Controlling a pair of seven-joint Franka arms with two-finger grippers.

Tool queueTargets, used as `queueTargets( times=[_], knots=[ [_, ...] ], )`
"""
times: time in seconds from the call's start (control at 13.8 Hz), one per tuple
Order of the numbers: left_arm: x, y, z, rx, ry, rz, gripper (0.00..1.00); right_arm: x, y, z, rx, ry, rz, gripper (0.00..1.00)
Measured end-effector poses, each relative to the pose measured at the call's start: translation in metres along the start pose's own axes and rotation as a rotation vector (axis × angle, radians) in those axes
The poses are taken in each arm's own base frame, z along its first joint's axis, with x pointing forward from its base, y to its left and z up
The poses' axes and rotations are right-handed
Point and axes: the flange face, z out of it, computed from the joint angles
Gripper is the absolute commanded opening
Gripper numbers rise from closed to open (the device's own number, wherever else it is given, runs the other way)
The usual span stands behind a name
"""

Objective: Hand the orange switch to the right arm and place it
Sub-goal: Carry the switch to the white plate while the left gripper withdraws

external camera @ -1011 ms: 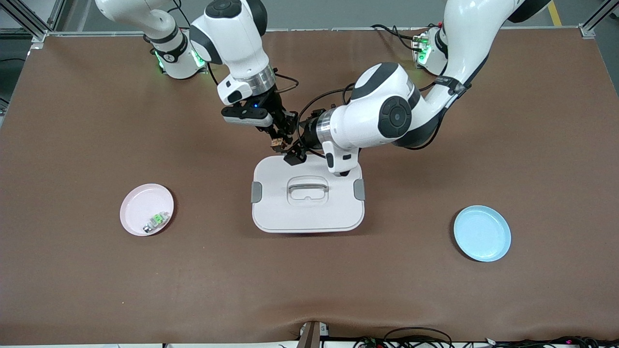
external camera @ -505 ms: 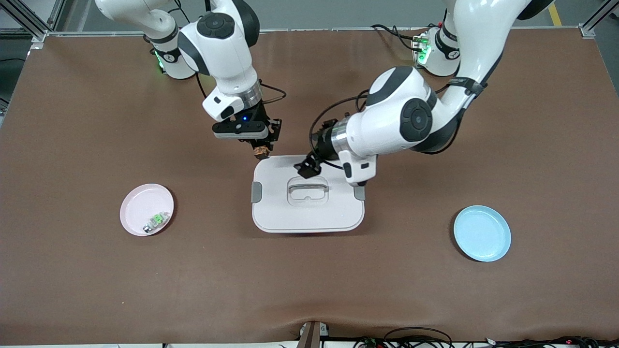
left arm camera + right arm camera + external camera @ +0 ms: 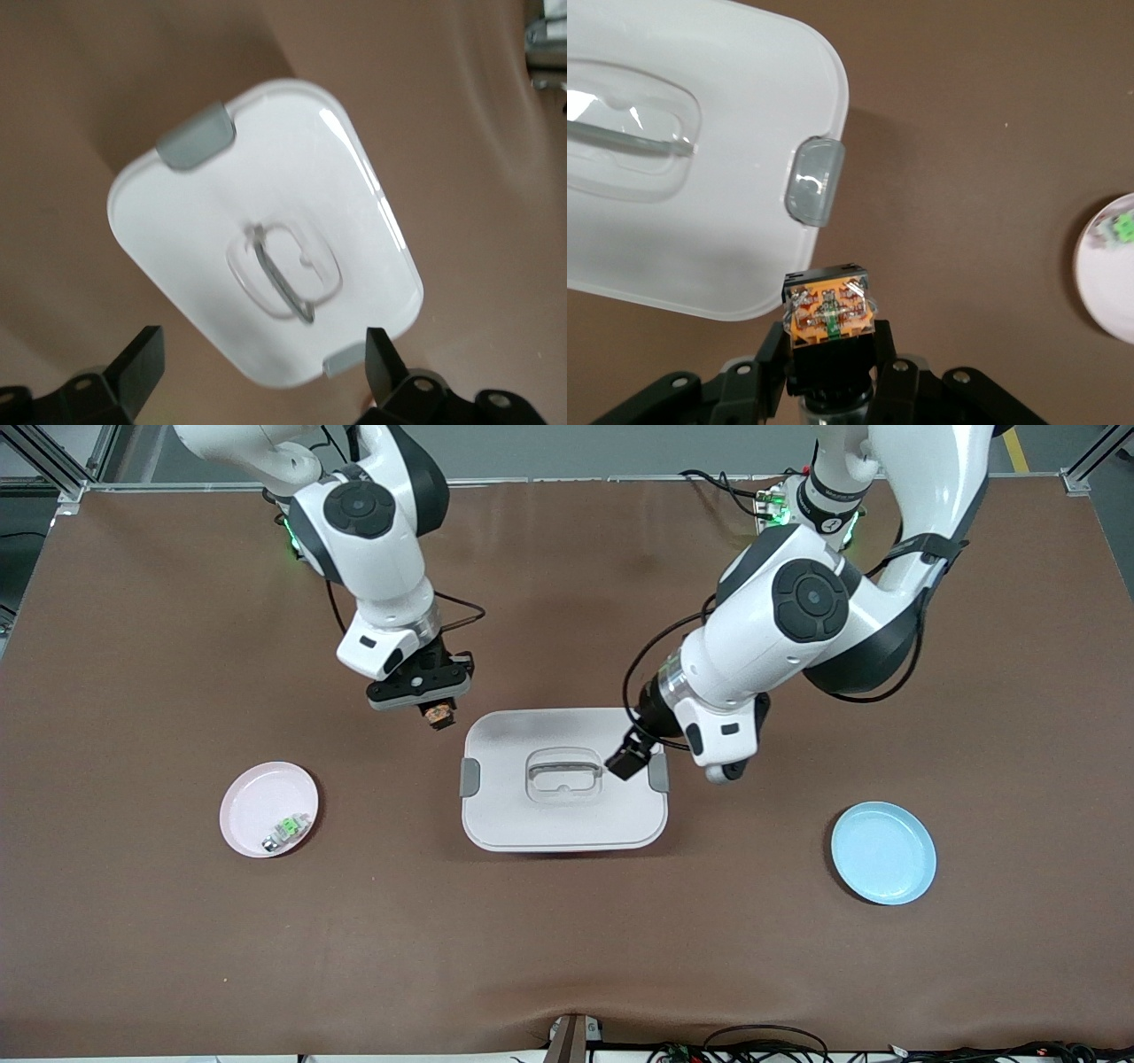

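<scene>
Over the middle of the desk (image 3: 133, 921) I count one white lidded box (image 3: 563, 815), two plates, pink (image 3: 252, 797) and blue (image 3: 883, 853), and two small components. My right hand (image 3: 433, 718) grips the orange switch (image 3: 831, 317), black-bodied with an orange face, between its fingers, above bare desk beside the box. A green-and-white component (image 3: 287, 828) lies in the pink plate. My left hand (image 3: 261, 359) hangs spread wide over the box.

Readable text, labels, brands, numbers, signs: I find none in any view. No lettering shows on the white lidded box (image 3: 563, 779), the pink plate (image 3: 257, 797), the blue plate (image 3: 883, 853) or the arms.
</scene>
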Motion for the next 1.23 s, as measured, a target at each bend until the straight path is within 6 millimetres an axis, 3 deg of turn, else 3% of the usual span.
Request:
queueTargets(
  times=[0.14,0.58,1.23],
  knots=[
    [0.02,-0.001,-0.009,0.002,0.091,0.022,1.0,0.006,0.028,-0.001,-0.012,-0.022,-0.102,0.0],
    [0.08,-0.016,-0.063,0.034,0.19,0.172,1.0,0.014,0.112,0.001,-0.026,-0.08,-0.35,0.0],
    [0.165,-0.062,-0.141,0.169,0.233,0.432,1.0,0.005,0.225,0.014,-0.012,-0.116,-0.678,0.0]
  ],
)
